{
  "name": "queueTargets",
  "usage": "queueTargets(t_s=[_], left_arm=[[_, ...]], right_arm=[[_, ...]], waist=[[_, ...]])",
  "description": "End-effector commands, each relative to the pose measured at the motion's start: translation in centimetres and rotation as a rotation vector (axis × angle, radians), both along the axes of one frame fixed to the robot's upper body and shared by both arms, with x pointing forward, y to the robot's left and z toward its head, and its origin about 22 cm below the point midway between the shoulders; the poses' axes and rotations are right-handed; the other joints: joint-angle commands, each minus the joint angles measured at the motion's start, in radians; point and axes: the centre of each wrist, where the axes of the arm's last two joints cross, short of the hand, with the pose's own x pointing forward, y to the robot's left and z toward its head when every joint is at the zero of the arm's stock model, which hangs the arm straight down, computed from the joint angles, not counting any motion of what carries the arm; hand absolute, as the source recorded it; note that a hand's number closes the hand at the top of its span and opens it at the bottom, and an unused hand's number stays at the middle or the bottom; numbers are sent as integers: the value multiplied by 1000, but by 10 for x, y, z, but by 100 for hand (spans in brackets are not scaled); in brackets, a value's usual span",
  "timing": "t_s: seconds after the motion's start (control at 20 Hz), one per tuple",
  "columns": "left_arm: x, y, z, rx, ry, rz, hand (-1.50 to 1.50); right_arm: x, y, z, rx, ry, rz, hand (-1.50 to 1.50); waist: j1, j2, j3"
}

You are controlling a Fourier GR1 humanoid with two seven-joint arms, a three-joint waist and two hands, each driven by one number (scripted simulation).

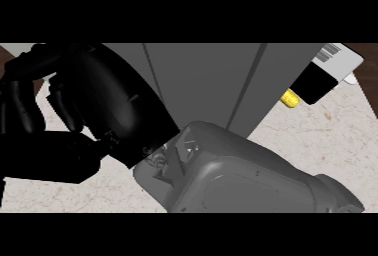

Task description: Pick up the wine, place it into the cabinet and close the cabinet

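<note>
Glossy black robot hand [44, 100], boxy grey forearm [244, 180]

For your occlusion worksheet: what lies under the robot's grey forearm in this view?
Under the grey forearm, mostly marbled counter shows around its edges. Anything directly beneath is covered; no wine is visible.

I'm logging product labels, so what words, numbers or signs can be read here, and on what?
None can be read.
White box at the upper right: dark stripes like a barcode near its top edge, no digits legible.
Black flap and yellow piece below it: no text visible.
</note>
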Motion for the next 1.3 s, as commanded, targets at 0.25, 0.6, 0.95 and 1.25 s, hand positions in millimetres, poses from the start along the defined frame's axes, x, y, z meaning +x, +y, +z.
queueTargets(t_s=[0.25, 0.6, 0.95, 1.25], left_arm=[[9, 13, -7, -5, 4, 25, -150], [15, 2, 4, 26, -3, 29, -150], [6, 0, 7, 27, 0, -28, -150], [19, -2, 1, 13, -8, -1, -150]], right_arm=[[70, -9, 7, -11, 42, -84, 150], [116, -45, -14, -29, 43, -116, 150], [134, -63, -45, -82, -3, -199, 150], [139, -65, -29, -103, -34, -195, 150]], waist=[[-16, -1, 1], [-15, 5, 1], [9, 8, 1], [-6, 12, 0]])
